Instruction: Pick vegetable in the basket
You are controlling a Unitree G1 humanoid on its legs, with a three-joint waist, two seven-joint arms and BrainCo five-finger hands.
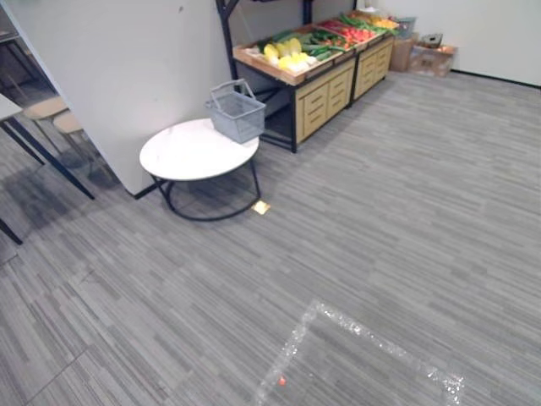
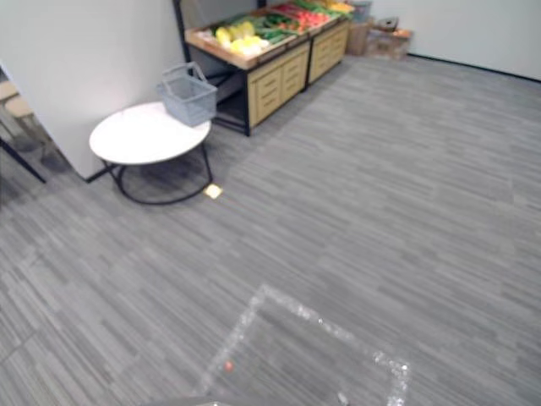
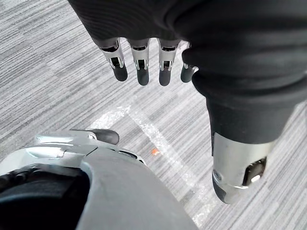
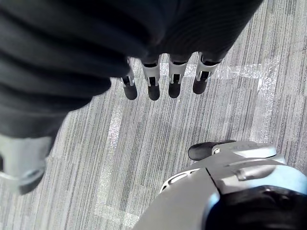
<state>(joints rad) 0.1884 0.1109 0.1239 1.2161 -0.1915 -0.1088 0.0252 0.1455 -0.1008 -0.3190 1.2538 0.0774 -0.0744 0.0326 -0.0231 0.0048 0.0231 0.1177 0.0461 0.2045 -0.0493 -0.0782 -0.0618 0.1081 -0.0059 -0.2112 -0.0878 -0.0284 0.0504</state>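
A: Where is the basket [image 1: 236,112]?
B: It stands on the far edge of the round white table [image 1: 182,156], just beside the wooden stand [image 1: 325,93].
A: And the vegetables [image 1: 287,54]?
B: They lie on top of the stand: yellow ones nearest the basket, green and red ones further along.
A: What about the hands?
B: The left hand [image 3: 143,72] hangs over the grey floor [image 1: 406,211] with its fingers straight and apart, holding nothing. The right hand [image 4: 153,86] is the same, above a line of tape [image 1: 325,315].

My head's two eyes look down from afar across the floor [image 1: 406,211], sharing the counter [image 1: 182,152] upper left; both wrist cameras face that floor, close past the fingers [image 3: 143,72].
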